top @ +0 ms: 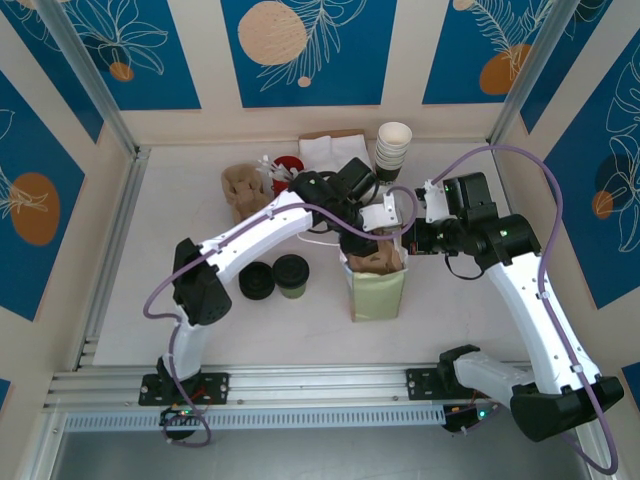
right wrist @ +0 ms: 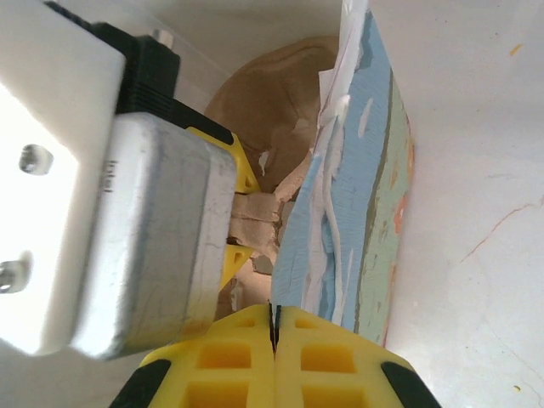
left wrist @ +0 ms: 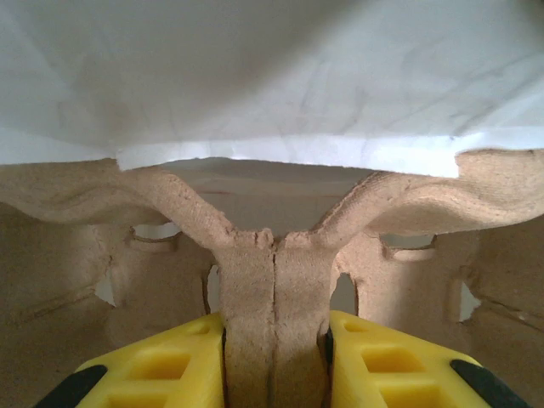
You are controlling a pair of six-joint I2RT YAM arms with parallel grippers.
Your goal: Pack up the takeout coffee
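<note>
On a white table (top: 180, 200), a green paper bag (top: 378, 292) stands upright at the centre. A cardboard cup carrier (left wrist: 272, 280) sits in its mouth, its centre handle pinched by the left gripper (left wrist: 274, 361). The right gripper (right wrist: 274, 336) is pressed together, apparently on the bag's rim. The takeout coffee (top: 291, 276) stands left of the bag, just beside a stack of black lids (top: 256, 281).

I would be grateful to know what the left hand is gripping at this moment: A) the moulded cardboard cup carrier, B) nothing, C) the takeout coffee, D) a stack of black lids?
A: the left hand's yellow fingers clamp the cup carrier's centre post, while the takeout coffee stands on the table.
</note>
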